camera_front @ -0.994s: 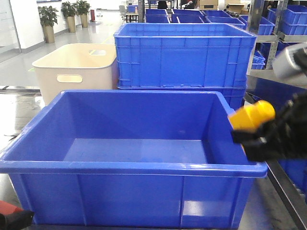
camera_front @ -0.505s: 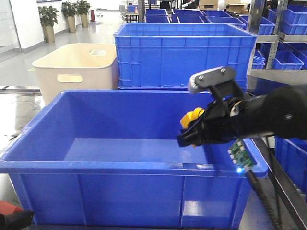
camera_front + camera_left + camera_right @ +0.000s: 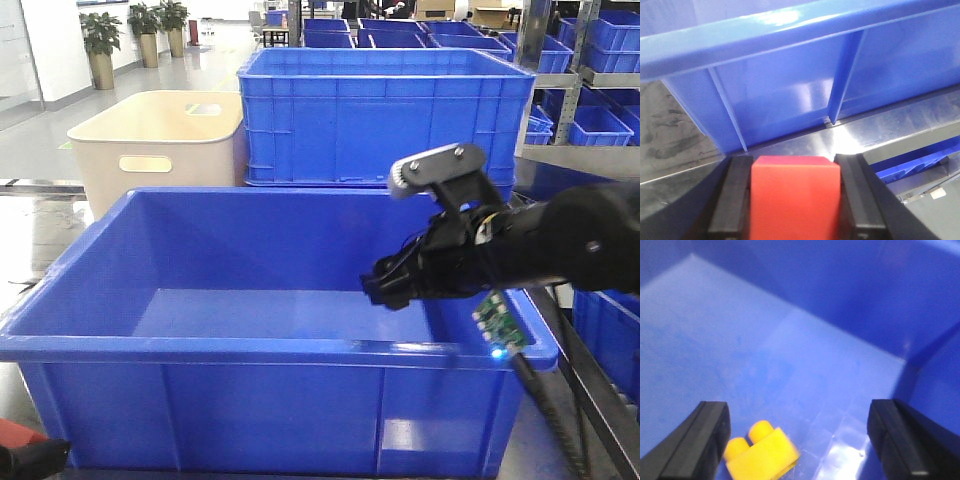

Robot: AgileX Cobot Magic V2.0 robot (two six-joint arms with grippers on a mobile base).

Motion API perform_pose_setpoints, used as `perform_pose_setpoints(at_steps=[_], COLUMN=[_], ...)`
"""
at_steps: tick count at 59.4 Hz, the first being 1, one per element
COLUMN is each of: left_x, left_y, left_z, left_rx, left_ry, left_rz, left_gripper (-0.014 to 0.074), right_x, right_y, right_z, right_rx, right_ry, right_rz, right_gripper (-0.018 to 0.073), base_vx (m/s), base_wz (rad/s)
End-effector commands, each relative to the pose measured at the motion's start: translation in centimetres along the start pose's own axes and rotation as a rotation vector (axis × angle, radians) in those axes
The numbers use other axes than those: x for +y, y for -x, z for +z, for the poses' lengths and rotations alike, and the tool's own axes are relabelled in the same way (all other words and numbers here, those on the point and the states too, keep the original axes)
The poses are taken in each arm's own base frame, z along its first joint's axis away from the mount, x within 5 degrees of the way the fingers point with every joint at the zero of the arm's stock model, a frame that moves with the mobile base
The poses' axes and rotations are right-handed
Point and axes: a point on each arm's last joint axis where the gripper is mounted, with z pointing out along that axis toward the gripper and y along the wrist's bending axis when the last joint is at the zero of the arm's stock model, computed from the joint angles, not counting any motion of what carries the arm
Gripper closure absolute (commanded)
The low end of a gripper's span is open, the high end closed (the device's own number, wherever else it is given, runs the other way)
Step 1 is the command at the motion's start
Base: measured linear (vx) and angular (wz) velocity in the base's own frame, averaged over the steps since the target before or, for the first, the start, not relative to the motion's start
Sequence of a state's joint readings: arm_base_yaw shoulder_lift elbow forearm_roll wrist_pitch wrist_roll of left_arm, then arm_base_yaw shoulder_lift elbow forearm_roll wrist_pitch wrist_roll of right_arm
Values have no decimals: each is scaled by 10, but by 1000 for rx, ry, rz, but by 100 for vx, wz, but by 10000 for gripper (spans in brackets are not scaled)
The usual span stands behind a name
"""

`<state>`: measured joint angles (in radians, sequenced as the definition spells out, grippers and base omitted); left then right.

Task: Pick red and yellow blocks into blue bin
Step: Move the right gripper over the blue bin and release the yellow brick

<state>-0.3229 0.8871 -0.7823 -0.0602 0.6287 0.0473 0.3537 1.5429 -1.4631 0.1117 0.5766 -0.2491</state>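
The yellow two-stud brick [image 3: 760,452] is inside the blue bin [image 3: 840,285], low over its floor and slightly blurred. Whether it rests on the floor or is in the air cannot be told. It sits between the two black fingers [image 3: 710,430] of the right gripper [image 3: 800,412], closer to the left one in this view. The jaws are spread wide and hold nothing.

In the front view the right gripper [image 3: 385,290] reaches over the bin's right rim [image 3: 270,348] and points down into the tub. A small green circuit board [image 3: 497,325] with a blue light hangs under the wrist.

The red cube [image 3: 795,200] is outside the bin, pinched squarely between the fingers of the left gripper [image 3: 792,170], which press against two opposite faces. This gripper faces the bin's ribbed outer wall [image 3: 790,85], over the steel table [image 3: 680,135].

Behind the bin stand a beige tub [image 3: 160,140] with a handle cutout and a taller ribbed blue crate [image 3: 380,110].
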Motion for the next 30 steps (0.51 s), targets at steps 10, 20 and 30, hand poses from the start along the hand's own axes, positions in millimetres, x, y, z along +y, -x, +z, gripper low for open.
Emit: perform_pose_setpoints(at_steps=[10,20,30], left_x=[-1,-1,-1], left_y=[13,13,13], left_z=[-6,-6,-6], left_rx=[-97,-97,-97], left_ry=[-5,-5,-5], left_rz=[-4,-4,-4], left_gripper=[357,357,357], right_x=[3,11,20], right_y=[27,-13,-70], right_z=[-115,-147,-162], right_rx=[-193,-146,-116], right_ry=[-23,-7,-20], right_rz=[30,81,71], right_gripper=[-14,-14,-14], base_vx=[0,0,0], base_wz=[0,0,0])
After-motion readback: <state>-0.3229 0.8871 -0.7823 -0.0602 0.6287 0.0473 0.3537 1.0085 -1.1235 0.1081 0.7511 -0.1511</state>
